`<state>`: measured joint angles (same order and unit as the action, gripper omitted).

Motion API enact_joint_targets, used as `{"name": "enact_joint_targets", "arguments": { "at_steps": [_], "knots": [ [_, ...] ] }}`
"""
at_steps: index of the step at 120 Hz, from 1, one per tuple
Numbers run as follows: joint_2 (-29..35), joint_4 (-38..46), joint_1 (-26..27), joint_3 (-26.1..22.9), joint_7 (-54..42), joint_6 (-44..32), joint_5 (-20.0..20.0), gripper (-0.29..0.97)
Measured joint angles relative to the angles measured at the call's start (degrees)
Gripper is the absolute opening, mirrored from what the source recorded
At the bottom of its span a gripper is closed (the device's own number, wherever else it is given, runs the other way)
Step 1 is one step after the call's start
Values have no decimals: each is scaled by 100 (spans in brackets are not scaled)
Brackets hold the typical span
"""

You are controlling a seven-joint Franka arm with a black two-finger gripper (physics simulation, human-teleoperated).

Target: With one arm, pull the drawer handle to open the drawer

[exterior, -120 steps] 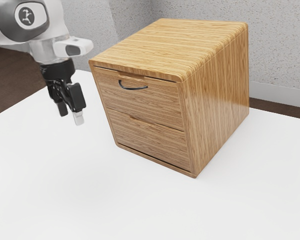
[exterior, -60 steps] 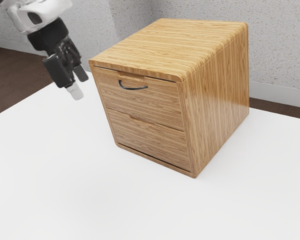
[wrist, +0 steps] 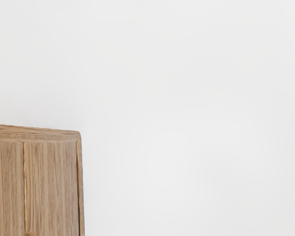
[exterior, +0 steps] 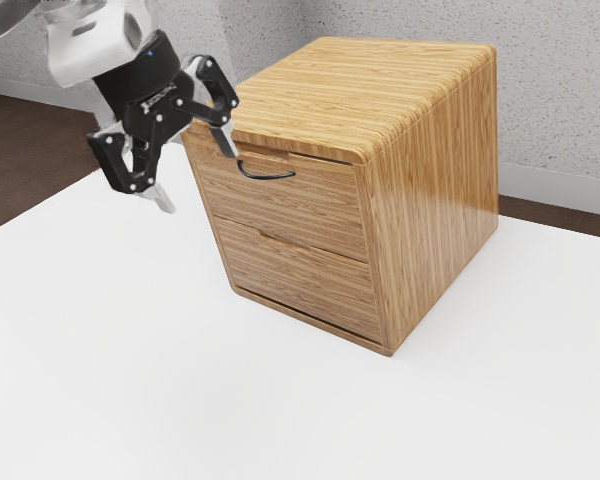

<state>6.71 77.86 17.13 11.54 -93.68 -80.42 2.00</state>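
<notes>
A white table (exterior: 130, 380) stands before a grey speckled wall (exterior: 565, 80), with dark floor (exterior: 20, 150) beyond its edge. On the table sits a wooden cabinet (exterior: 430, 190). The upper drawer (exterior: 290, 205) sits flush in the cabinet's front, and its dark curved handle (exterior: 266, 173) lies near the front's top edge. The lower drawer (exterior: 300, 272) sits below it, also flush. The black gripper (exterior: 198, 178) hangs at the cabinet's front corner toward the exterior view's left, fingers spread wide and holding nothing. One fingertip (exterior: 226, 146) is just beside the handle's end; the other is off the cabinet, over the table. In the wrist view, a corner of the cabinet (wrist: 39, 182) meets the table (wrist: 187, 108).
</notes>
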Motion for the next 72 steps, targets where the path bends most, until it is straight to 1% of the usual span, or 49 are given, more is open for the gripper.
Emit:
{"name": "enact_joint_targets", "arguments": {
  "at_steps": [12, 35, 60, 72],
  "knots": [
    [177, 517, -13, -32, -724, -542, -87, 68],
    [147, 627, -13, -37, -1836, -1495, -18, 68],
    [110, 623, -121, 4, -2388, -1945, -120, 68],
    [-138, 627, -152, 6, -2560, -2101, -112, 68]
  ]
}}
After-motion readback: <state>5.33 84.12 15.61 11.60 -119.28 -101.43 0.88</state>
